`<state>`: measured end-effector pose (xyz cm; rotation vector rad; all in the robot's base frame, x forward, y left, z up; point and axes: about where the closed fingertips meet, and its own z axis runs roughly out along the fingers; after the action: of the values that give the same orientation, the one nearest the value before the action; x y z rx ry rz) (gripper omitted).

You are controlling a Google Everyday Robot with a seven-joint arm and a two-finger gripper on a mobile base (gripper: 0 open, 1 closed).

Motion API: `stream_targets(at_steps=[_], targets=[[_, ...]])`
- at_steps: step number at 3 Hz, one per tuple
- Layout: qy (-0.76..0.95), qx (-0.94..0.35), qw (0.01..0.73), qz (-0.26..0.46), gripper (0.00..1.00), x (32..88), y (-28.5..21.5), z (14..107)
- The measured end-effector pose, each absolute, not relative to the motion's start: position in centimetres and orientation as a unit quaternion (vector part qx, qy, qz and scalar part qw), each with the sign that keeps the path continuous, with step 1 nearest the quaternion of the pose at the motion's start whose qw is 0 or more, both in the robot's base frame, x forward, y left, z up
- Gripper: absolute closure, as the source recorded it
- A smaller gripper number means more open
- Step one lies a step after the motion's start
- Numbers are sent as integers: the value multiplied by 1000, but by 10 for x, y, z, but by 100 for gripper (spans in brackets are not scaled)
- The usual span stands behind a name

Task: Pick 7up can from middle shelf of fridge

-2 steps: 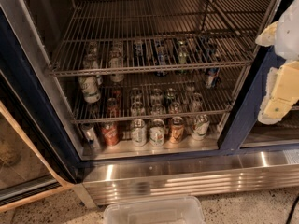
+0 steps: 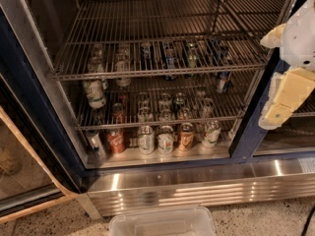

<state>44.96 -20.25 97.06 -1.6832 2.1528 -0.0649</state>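
The fridge (image 2: 37,112) stands open, with a dark blue frame and wire racks. A whitish can with a green label, the 7up can (image 2: 94,93), stands upright at the left of the middle shelf (image 2: 162,123), under the upper rack. Other cans stand behind and to the right of it on the same rack. My gripper (image 2: 284,102), white and cream, hangs at the right edge of the view in front of the fridge's blue centre post. It is well to the right of the 7up can and touches nothing.
The upper rack (image 2: 162,72) holds several cans standing behind its rail. A row of cans (image 2: 165,140), among them a red one (image 2: 116,140), stands on the fridge floor. The ribbed steel base panel (image 2: 197,186) and a clear plastic bin (image 2: 162,222) lie below.
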Motion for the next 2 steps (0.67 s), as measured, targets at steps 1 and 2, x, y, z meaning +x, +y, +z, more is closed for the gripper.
stream_targets(at_steps=[1, 2], targets=[[771, -603, 202, -23, 0, 449, -203, 971], [764, -609, 212, -23, 0, 450, -194, 970]])
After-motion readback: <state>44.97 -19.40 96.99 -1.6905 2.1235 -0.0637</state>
